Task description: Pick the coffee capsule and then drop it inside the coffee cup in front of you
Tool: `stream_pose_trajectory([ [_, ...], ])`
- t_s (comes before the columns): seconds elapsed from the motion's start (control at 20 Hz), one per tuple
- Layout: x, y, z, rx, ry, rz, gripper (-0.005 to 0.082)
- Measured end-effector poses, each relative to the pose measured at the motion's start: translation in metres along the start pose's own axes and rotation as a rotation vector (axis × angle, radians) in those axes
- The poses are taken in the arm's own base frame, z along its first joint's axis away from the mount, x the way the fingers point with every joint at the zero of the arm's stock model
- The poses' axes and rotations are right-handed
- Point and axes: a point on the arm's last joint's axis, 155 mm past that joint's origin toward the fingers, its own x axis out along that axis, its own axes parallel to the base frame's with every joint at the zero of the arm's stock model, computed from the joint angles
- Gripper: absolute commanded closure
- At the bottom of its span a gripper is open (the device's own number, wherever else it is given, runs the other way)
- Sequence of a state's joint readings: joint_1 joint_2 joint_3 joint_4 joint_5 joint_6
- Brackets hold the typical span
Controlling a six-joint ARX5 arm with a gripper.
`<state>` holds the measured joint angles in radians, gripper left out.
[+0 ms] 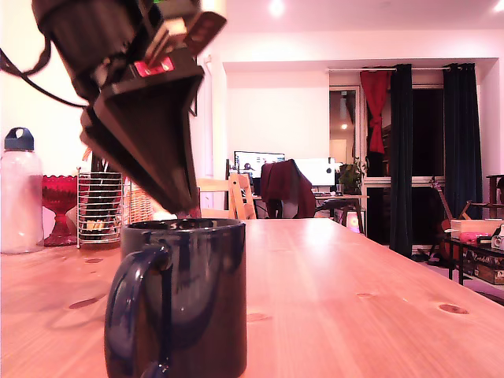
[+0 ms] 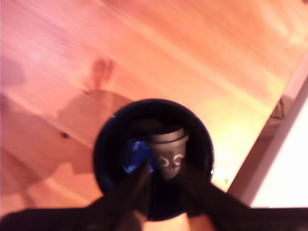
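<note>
Gripper [image 1: 187, 211] of the single dark arm poised directly over the large glossy navy-black ceramic coffee cup [image 1: 189, 299], which stands on the pale pine desk [image 1: 354, 283] close to its near edge in the exterior view. We see the tapered fingers slanting down until their tips sit just at the cup's rim. We judge this placement deliberate: with the tips centred low over the opening, a released load can only fall inside.

In the wrist view the gripper [image 2: 166, 175] looks straight down into the coffee cup [image 2: 103, 144], and one edge of the desk [image 2: 192, 57] runs close beside it. The small plastic coffee capsule [image 2: 167, 151] lies loose in the cup below the two dark fingers [image 2: 139, 185], which stand apart, so we read the jaws as having released it. The picture is blurred. The capsule lies within the circle of the rim, in the cup's dark interior, and is hidden in the exterior view.

It appears grey-blue in this light, tapered, with a wider flat rim and small white marks on its side. A shiny blue object lies in the cup beside it.

Well apart, toward the desk's far corner at the exterior view's left, stand a clear bottle with a dark blue cap [image 1: 20, 197], a red scalloped glass bowl [image 1: 59, 201] and a wire basket [image 1: 102, 205]. We judge only the arm's withdrawal remains.
</note>
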<state>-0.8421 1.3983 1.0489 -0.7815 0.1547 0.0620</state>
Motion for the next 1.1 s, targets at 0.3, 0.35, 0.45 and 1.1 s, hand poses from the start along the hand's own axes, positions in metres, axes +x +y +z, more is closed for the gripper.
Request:
stream_pose_trajectory([
  [0.3,-0.033,0.006,0.034,-0.016,-0.195,0.032,0.0788],
  [0.35,-0.034,0.008,0.035,-0.02,-0.206,0.038,0.0788],
  [0.45,-0.028,0.015,0.032,-0.032,-0.208,0.055,0.0788],
  [1.1,-0.008,0.067,0.006,-0.21,-0.408,0.171,0.0788],
])
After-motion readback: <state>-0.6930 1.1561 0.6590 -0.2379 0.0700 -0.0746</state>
